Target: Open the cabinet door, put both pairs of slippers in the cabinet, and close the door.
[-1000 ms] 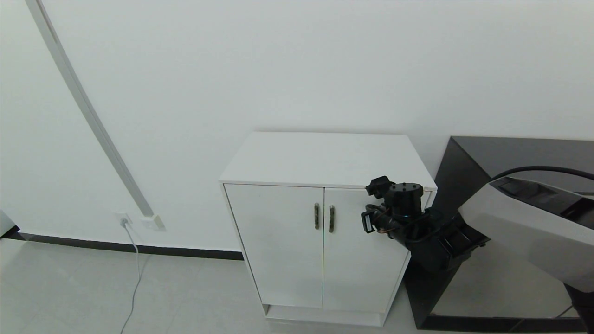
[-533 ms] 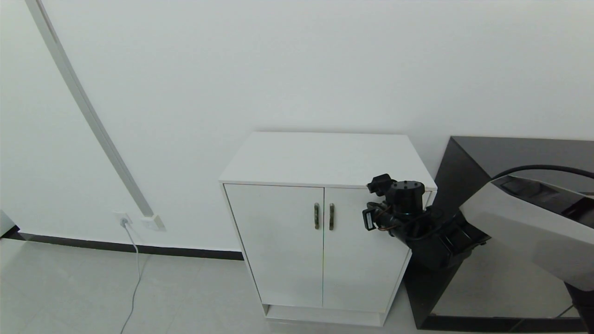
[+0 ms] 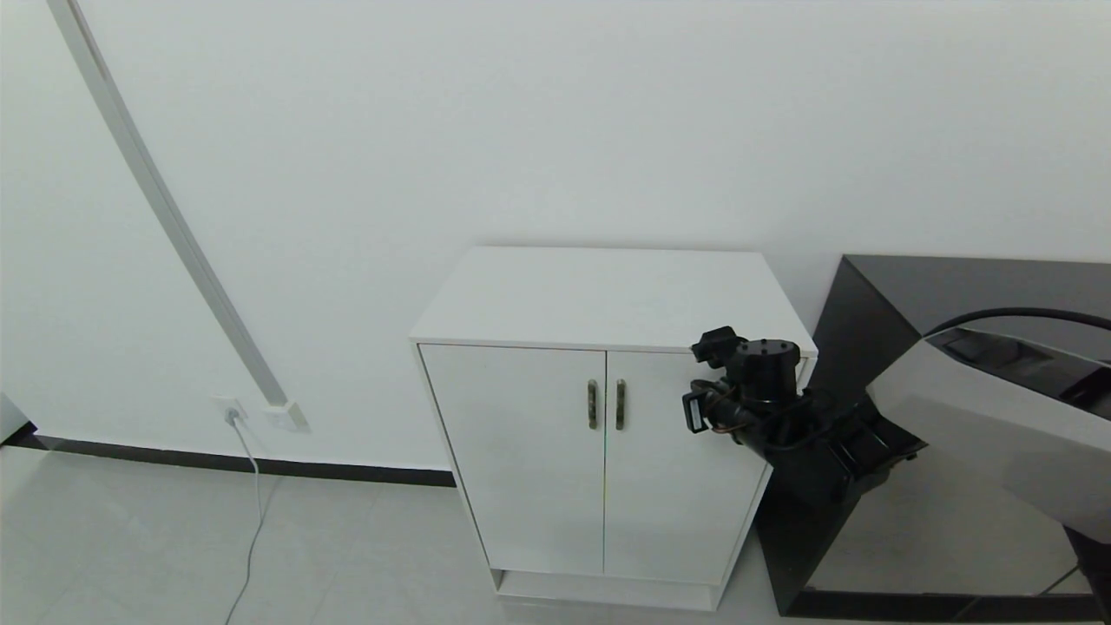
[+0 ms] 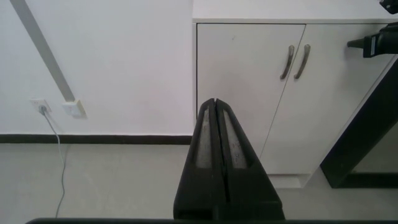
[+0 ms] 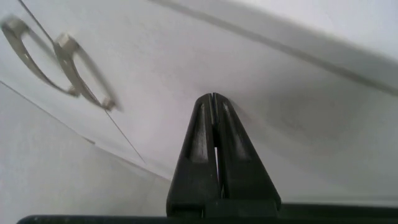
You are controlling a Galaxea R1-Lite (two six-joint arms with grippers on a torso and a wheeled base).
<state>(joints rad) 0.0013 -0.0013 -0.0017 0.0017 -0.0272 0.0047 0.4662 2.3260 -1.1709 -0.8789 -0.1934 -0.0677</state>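
Observation:
The white cabinet (image 3: 608,295) stands against the wall with both doors shut. Two metal handles (image 3: 593,404) (image 3: 620,405) sit side by side at the middle seam. My right arm's wrist (image 3: 759,382) hangs in front of the upper right part of the right door (image 3: 668,495). In the right wrist view my right gripper (image 5: 213,98) is shut and empty, its tip close to the door face, with the handles (image 5: 84,74) off to one side. My left gripper (image 4: 215,102) is shut and empty, low and well back from the cabinet (image 4: 249,81), pointing towards its left door.
A glossy black unit (image 3: 868,295) stands a little way off the cabinet's right side. To the left, a wall socket with a hanging cable (image 3: 230,413) and a slanted grey conduit (image 3: 165,208) are on the wall. Grey tiled floor (image 3: 347,555) lies in front of the cabinet.
My right wrist has shifted slightly to the right, away from the handles. The doors stay shut.

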